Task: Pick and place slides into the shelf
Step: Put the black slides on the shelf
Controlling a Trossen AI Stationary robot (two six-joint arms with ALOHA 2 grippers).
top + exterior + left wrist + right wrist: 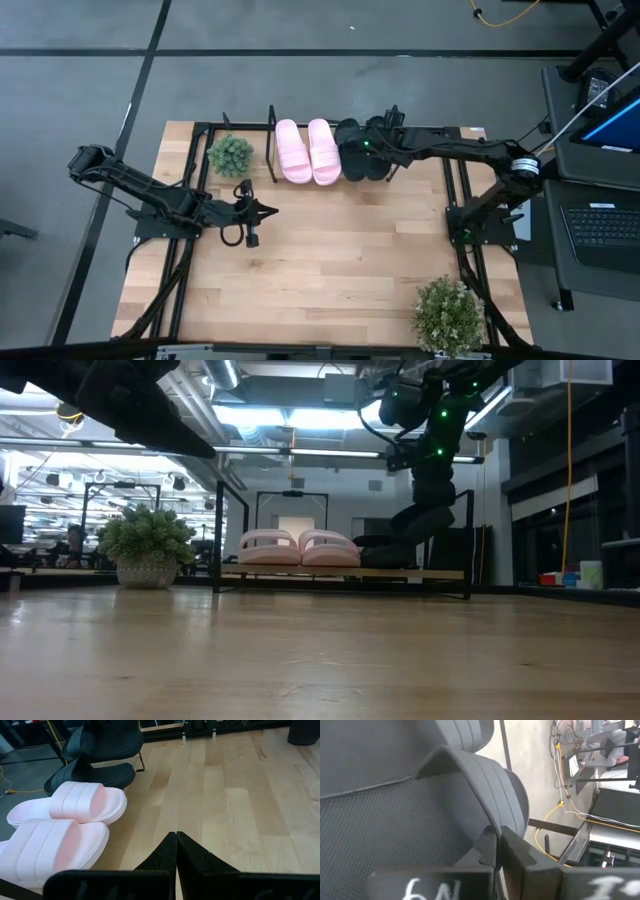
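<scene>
Two pale pink slides (308,151) lie side by side on the shelf (340,573), straps up, and also show in the left wrist view (75,805). One black slide (351,152) lies next to them. The second black slide (105,740) stands tilted above it under my right gripper (374,143), which is shut on it. My left gripper (268,210) hovers shut over the bare tabletop, nearer than the shelf, fingers (167,851) pointing toward the table's right. My right gripper pinches the second black slide between its two fingers at the side edge by the strap's base (492,822), reaching in from the table's right. The slide (400,528) is tilted, its raised end at the fingers and its lower end down by the other black slide.
A small potted plant (230,154) stands at the shelf's left end. A larger plant (448,312) sits at the table's near right corner. The wooden tabletop (340,250) between the arms is bare. A laptop (605,225) lies off the table's right edge.
</scene>
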